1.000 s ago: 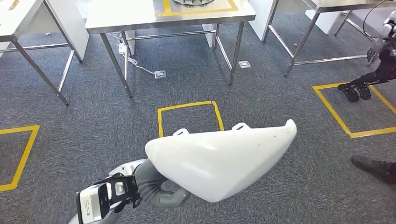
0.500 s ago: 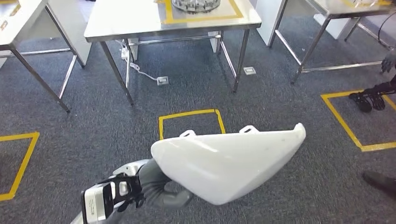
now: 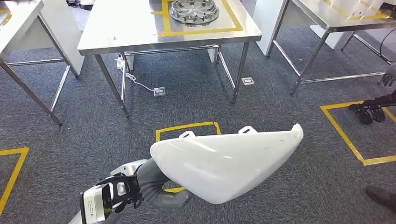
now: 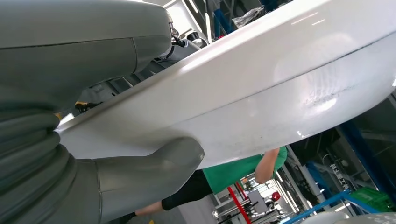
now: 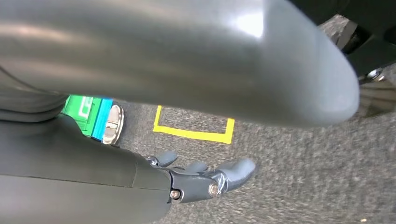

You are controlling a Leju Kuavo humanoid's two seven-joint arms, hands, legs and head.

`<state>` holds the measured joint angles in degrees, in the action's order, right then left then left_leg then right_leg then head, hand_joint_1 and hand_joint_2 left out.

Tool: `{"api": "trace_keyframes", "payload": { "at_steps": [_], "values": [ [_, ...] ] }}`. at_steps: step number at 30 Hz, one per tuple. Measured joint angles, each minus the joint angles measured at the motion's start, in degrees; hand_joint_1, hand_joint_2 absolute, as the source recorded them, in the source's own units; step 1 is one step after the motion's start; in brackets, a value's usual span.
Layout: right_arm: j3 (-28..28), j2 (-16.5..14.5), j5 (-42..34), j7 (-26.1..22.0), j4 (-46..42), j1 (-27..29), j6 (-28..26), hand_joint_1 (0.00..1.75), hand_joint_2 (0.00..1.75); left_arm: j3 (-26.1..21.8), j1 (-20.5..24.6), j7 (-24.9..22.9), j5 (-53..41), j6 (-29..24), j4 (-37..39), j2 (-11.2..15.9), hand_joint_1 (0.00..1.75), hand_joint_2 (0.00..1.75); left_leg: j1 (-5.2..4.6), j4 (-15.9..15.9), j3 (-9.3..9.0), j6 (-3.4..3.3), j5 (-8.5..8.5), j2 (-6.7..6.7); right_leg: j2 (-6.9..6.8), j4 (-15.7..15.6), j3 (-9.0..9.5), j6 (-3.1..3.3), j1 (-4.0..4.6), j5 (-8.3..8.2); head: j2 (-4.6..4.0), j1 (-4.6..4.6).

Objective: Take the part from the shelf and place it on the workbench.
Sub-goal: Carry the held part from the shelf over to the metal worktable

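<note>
Head view, left hand (image 3: pixel 156 189) holding white part (image 3: pixel 224 163), workbench (image 3: pixel 126 28) ahead

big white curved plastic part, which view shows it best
The head view: the big white curved plastic part shows whole, gripped by the left hand. The left wrist view shows its underside close up; the right wrist view gives nothing usable.

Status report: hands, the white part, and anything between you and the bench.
Left hand grips white part. Right hand hangs open. Workbench ahead, metal ring on it. Carpet path unobstructed.
</note>
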<state>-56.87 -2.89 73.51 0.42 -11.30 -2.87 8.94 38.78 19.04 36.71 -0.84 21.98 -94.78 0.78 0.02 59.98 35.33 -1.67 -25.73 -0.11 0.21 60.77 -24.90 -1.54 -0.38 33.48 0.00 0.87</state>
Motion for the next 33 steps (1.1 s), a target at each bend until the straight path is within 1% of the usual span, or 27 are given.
{"api": "trace_keyframes", "payload": {
  "at_steps": [1, 2, 4, 5, 6, 7, 8, 9, 10, 11, 12, 14, 15, 16, 17, 19, 20, 21, 22, 23, 25, 26, 27, 29, 30, 31, 33],
  "values": [
    [0.0, 0.0, 0.0, 0.0, 0.0, -0.2, 0.0, 0.0, 0.0, 0.0, 0.1, 0.0, 0.0, 0.0, -0.1, -0.1, 1.75, 1.75, 0.07, -0.1, -0.77, -0.32, -0.27, -0.01, -0.01, 2.5, -1.29, -0.18, -0.07, 0.15, 0.0, -0.13],
    [0.0, 0.0, 0.1, 0.0, 0.0, -0.3, 0.1, 0.0, 0.0, 0.0, 0.1, 0.0, -0.1, 0.0, -0.1, -0.1, 1.75, 1.75, 0.12, -0.2, -1.27, -0.55, -0.67, -0.01, -0.02, 5.8, -3.48, -0.39, -0.12, 0.91, 0.0, -0.25],
    [0.0, -0.1, 0.1, 0.0, 0.0, -0.3, 0.2, 0.0, 0.0, 0.0, 0.0, 0.0, -0.1, 0.0, -0.1, -0.1, 1.75, 1.75, 0.11, -0.3, -2.08, -0.78, -1.63, -0.17, -0.01, 12.3, -8.94, -0.87, -0.15, 4.09, 0.0, -0.47],
    [0.0, -0.1, 0.1, 0.0, 0.0, -0.2, 0.2, 0.0, 0.0, 0.0, -0.1, 0.0, -0.1, 0.0, -0.1, -0.1, 1.75, 1.75, 0.11, -0.4, -2.55, -0.78, -2.16, -0.33, -0.01, 13.9, -11.12, -0.99, -0.16, 5.5, 0.0, -0.51],
    [0.0, 0.0, 0.1, 0.0, 0.0, -0.1, 0.2, 0.0, 0.0, 0.0, -0.1, 0.0, -0.1, 0.0, -0.1, -0.1, 1.75, 1.75, 0.11, -0.4, -3.13, -0.73, -2.7, -0.49, -0.01, 13.8, -12.52, -1.02, -0.16, 5.82, 0.0, -0.56],
    [0.0, 0.0, 0.1, 0.0, 0.0, 0.0, 0.2, 0.0, 0.0, 0.0, -0.1, 0.0, -0.1, 0.0, -0.1, -0.1, 1.75, 1.75, 0.12, -0.4, -3.82, -0.64, -3.26, -0.61, -0.01, 12.0, -13.04, -0.93, -0.16, 4.57, 0.0, -0.62],
    [0.0, 0.0, 0.0, 0.0, 0.0, 0.1, 0.2, 0.0, 0.0, 0.0, -0.1, 0.0, -0.1, 0.0, -0.1, -0.1, 1.75, 1.75, 0.12, -0.4, -4.59, -0.51, -3.86, -0.66, -0.02, 8.7, -12.83, -0.75, -0.13, 1.89, 0.0, -0.66],
    [0.0, 0.0, 0.0, 0.0, 0.0, 0.2, 0.2, 0.0, 0.0, 0.0, -0.1, 0.0, -0.1, 0.0, 0.0, -0.1, 1.75, 1.75, 0.09, -0.4, -5.3, -0.36, -4.47, -0.66, -0.08, 4.9, -12.26, -0.49, -0.08, -1.71, 0.0, -0.69],
    [0.0, 0.0, 0.0, 0.1, 0.0, 0.2, 0.2, 0.0, 0.0, 0.0, -0.1, 0.0, -0.1, 0.0, 0.0, -0.1, 1.75, 1.75, 0.0, -0.4, -5.92, -0.13, -5.07, -0.69, -0.18, 1.9, -11.65, -0.19, 0.04, -4.29, 0.0, -0.75],
    [0.0, 0.0, -0.1, 0.1, 0.0, 0.2, 0.2, 0.0, 0.0, 0.0, 0.0, 0.0, -0.1, 0.0, 0.0, -0.1, 1.75, 1.75, -0.09, -0.6, -6.37, 0.17, -5.62, -0.73, -0.26, 0.0, -11.15, 0.14, 0.17, -5.95, 0.0, -0.79],
    [0.0, 0.0, -0.1, 0.2, 0.0, 0.3, 0.2, 0.0, 0.0, 0.0, 0.0, 0.0, -0.1, 0.0, -0.1, -0.1, 1.75, 1.75, -0.19, -0.6, -6.86, 0.56, -5.83, -0.79, -0.29, -0.9, -10.83, 0.53, 0.22, -6.66, 0.0, -0.82],
    [0.0, 0.0, -0.2, 0.2, 0.0, 0.3, 0.2, 0.0, 0.0, 0.1, 0.0, 0.0, -0.1, 0.0, -0.1, -0.1, 1.75, 1.75, -0.29, -0.2, -7.61, 1.31, -5.87, -0.82, -0.16, -1.4, -9.84, 1.35, 0.1, -6.53, 0.0, -0.79],
    [0.0, 0.0, -0.2, 0.2, 0.0, 0.3, 0.2, 0.0, 0.0, 0.1, 0.1, 0.0, -0.1, 0.0, -0.1, -0.1, 1.75, 1.75, -0.31, 0.9, -7.51, 1.57, -5.72, -0.77, -0.1, -1.7, -9.13, 1.76, -0.05, -6.63, 0.0, -0.73],
    [0.0, 0.0, -0.2, 0.2, 0.0, 0.3, 0.2, 0.0, 0.0, 0.1, 0.1, 0.0, -0.1, 0.0, -0.2, -0.1, 1.75, 1.75, -0.29, 2.8, -6.59, 1.79, -5.9, -0.68, -0.07, -1.8, -8.41, 2.11, -0.14, -6.44, 0.0, -0.58],
    [0.0, 0.0, -0.3, 0.3, 0.0, 0.3, 0.1, 0.0, 0.0, 0.1, 0.2, 0.0, -0.1, 0.0, -0.2, -0.1, 1.75, 1.75, -0.24, 5.7, -4.85, 2.0, -6.53, -0.59, -0.06, -2.0, -7.75, 2.36, -0.21, -6.13, 0.0, -0.44],
    [0.0, 0.0, -0.3, 0.3, 0.0, 0.3, 0.0, 0.0, 0.0, 0.1, 0.2, 0.0, -0.1, 0.0, -0.1, -0.1, 1.75, 1.75, -0.09, 12.3, 0.06, 2.34, -9.12, -0.49, -0.03, -2.0, -6.92, 2.63, -0.2, -5.22, 0.0, -0.18],
    [0.0, 0.0, -0.3, 0.3, 0.0, 0.3, -0.1, 0.0, 0.0, 0.1, 0.2, 0.0, -0.1, 0.0, -0.1, -0.1, 1.75, 1.75, -0.03, 14.5, 2.31, 2.47, -10.38, -0.46, 0.01, -2.0, -6.46, 2.64, -0.2, -4.72, 0.0, -0.14],
    [0.0, 0.0, -0.3, 0.2, 0.0, 0.4, -0.1, 0.0, 0.0, 0.1, 0.2, 0.0, -0.1, 0.0, 0.0, 0.0, 1.75, 1.75, 0.01, 15.0, 3.8, 2.52, -10.87, -0.42, 0.05, -2.0, -5.9, 2.61, -0.2, -4.18, 0.0, -0.12],
    [0.0, 0.0, -0.3, 0.2, 0.0, 0.5, -0.1, 0.0, 0.0, 0.1, 0.1, 0.0, -0.1, 0.0, 0.0, 0.0, 1.75, 1.75, 0.04, 13.8, 4.39, 2.52, -10.16, -0.37, 0.09, -2.0, -5.23, 2.55, -0.21, -3.62, 0.0, -0.08],
    [0.0, 0.0, -0.3, 0.1, 0.0, 0.5, -0.1, 0.0, 0.0, 0.1, 0.2, 0.0, -0.1, 0.0, 0.0, 0.0, 1.75, 1.75, 0.05, 11.0, 4.17, 2.45, -8.14, -0.31, 0.1, -2.0, -4.47, 2.44, -0.21, -3.02, 0.0, -0.05],
    [0.0, 0.0, -0.3, 0.0, 0.0, 0.6, -0.1, 0.0, 0.0, 0.1, 0.1, 0.0, -0.1, 0.0, 0.0, 0.0, 1.75, 1.75, -0.05, 4.0, 3.01, 2.01, -2.17, -0.12, 0.15, -1.9, -3.2, 1.99, -0.14, -1.7, 0.0, 0.02],
    [0.0, 0.0, -0.3, 0.0, 0.0, 0.6, -0.1, 0.0, 0.0, 0.1, 0.1, 0.0, 0.0, 0.1, 0.1, 0.0, 1.75, 1.75, -0.17, 1.8, 2.45, 1.71, -0.29, -0.08, 0.16, -2.0, -2.73, 1.65, -0.09, -1.01, 0.0, 0.04],
    [0.0, 0.0, -0.3, 0.0, 0.0, 0.6, -0.1, 0.0, 0.0, 0.1, 0.1, 0.0, 0.0, 0.1, 0.1, 0.1, 1.75, 1.75, -0.26, 0.6, 2.14, 1.38, 0.67, -0.09, 0.16, -1.9, -2.21, 1.25, -0.03, -0.52, 0.0, 0.05],
    [0.0, 0.0, -0.3, -0.1, 0.0, 0.4, -0.2, 0.0, 0.0, 0.1, 0.2, 0.0, 0.1, 0.1, 0.1, 0.0, 1.75, 1.75, -0.26, 0.4, 1.15, 0.63, 0.04, -0.29, 0.13, -1.2, -1.5, 0.48, 0.0, -0.37, 0.0, 0.05],
    [0.0, 0.0, -0.3, -0.1, 0.0, 0.2, -0.1, 0.0, 0.0, 0.1, 0.3, 0.1, 0.1, 0.1, 0.0, -0.1, 1.75, 1.75, -0.14, 0.2, 0.49, 0.23, -0.16, -0.35, 0.12, 0.3, -1.86, 0.2, -0.01, -0.91, 0.0, 0.02],
    [0.0, 0.0, -0.3, -0.1, 0.0, 0.1, -0.1, 0.0, 0.0, 0.1, 0.4, 0.1, 0.1, 0.1, -0.1, -0.2, 1.75, 1.75, -0.03, 0.0, -0.3, -0.13, -0.53, -0.34, 0.1, 2.8, -3.26, -0.03, -0.04, -1.41, 0.0, -0.08],
    [0.0, 0.0, -0.3, -0.1, 0.0, -0.2, -0.1, 0.0, 0.0, 0.1, 0.4, 0.1, 0.2, 0.1, -0.1, -0.3, 1.75, 1.75, 0.1, -0.3, -1.7, -0.61, -1.51, -0.27, 0.05, 9.6, -8.12, -0.47, -0.15, -0.91, 0.0, -0.35]
  ]
}}
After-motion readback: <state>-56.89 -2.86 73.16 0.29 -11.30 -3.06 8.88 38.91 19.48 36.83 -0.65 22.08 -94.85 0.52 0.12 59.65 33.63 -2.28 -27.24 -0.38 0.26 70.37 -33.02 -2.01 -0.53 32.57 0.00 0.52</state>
